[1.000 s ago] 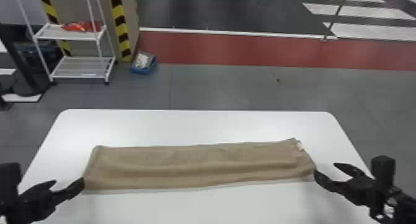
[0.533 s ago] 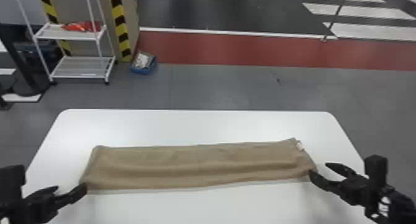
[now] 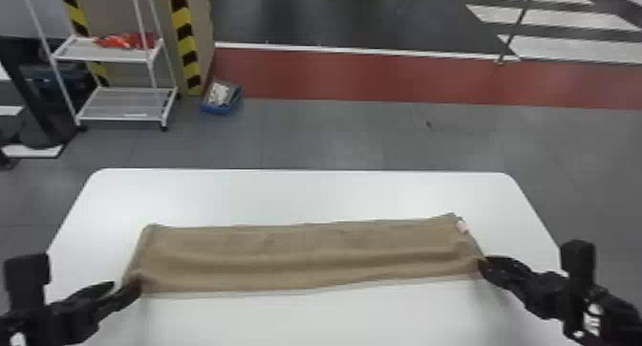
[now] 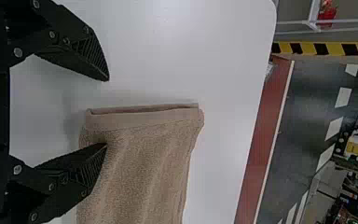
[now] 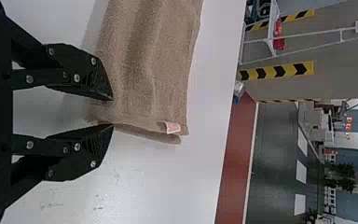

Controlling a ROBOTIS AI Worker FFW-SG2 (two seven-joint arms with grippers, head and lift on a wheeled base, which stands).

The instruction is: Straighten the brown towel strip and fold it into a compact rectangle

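white table point(image 3: 305, 192) bears the towel point(image 3: 305, 261), long and almost straight. left gripper point(image 4: 106, 111) is wide open at one end; right gripper point(image 5: 113, 112) is less open around a corner, neither seems to grip. i think straightening is nearly finished; next move needs gentle pinch before folding.

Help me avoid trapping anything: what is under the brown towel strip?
The brown towel strip lies on the white table, whose surface shows beyond its far and near edges. What lies directly beneath is covered, so anything small there cannot be ruled out.
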